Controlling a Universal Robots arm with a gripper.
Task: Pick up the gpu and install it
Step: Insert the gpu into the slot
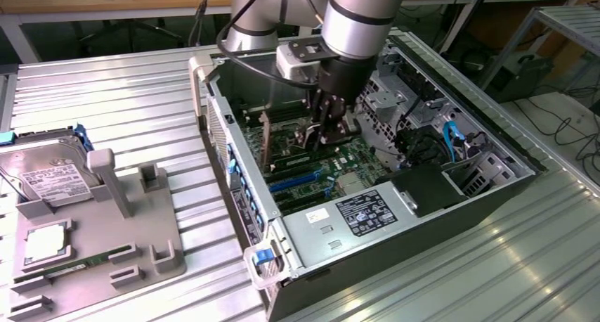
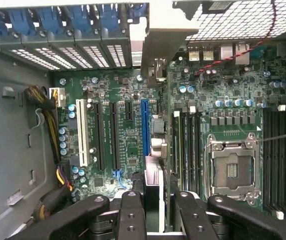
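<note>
Now your tool [image 1: 319, 136] is down inside the open computer case [image 1: 468, 188], its fingers partly closed on the thin flat gpu [image 1: 267, 143], which stands on its edge over the green motherboard [image 2: 127, 145]. Line the card's bottom edge up with the long blue slot [image 2: 145, 127] and keep it straight, not tipped. The board is green and bumpy, the slots are long and thin, and the case is hard grey metal.

The gpu [image 2: 155, 100] is seen edge-on from the wrist, so its faces can't be made out, and its near end is tucked behind the fingers [image 2: 131, 212]. In the exterior view, the arm [image 1: 361, 16] is cut off at the top.
</note>
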